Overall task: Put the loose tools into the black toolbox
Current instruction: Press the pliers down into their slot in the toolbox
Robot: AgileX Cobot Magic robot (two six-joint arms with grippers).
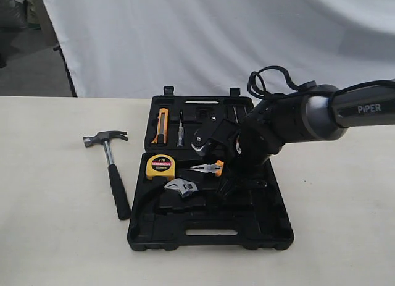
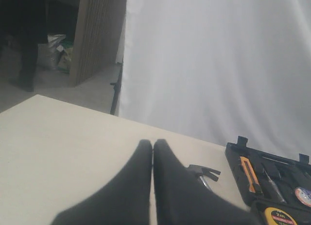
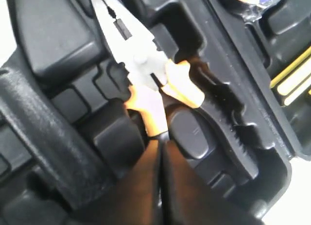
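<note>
Right hand (image 3: 161,140), black fingers pressed together, meets the orange handle of the steel combination pliers (image 3: 136,50) lying in a recess of the large black plastic toolbox (image 1: 265,227). Whether it grips them is unclear. Left hand (image 2: 153,148), also closed tight, hangs outside the toolbox, which sits open on the beige bench (image 1: 49,236), near the black-handled claw hammer (image 1: 115,175).

It looked like a makeshift robot lab: a white sheet (image 1: 216,39) hung as backdrop behind a cream table (image 1: 49,236), with grey floor (image 2: 73,84), a ribbed wooden panel (image 2: 99,35) and stuffed bags (image 2: 56,50) beyond.
</note>
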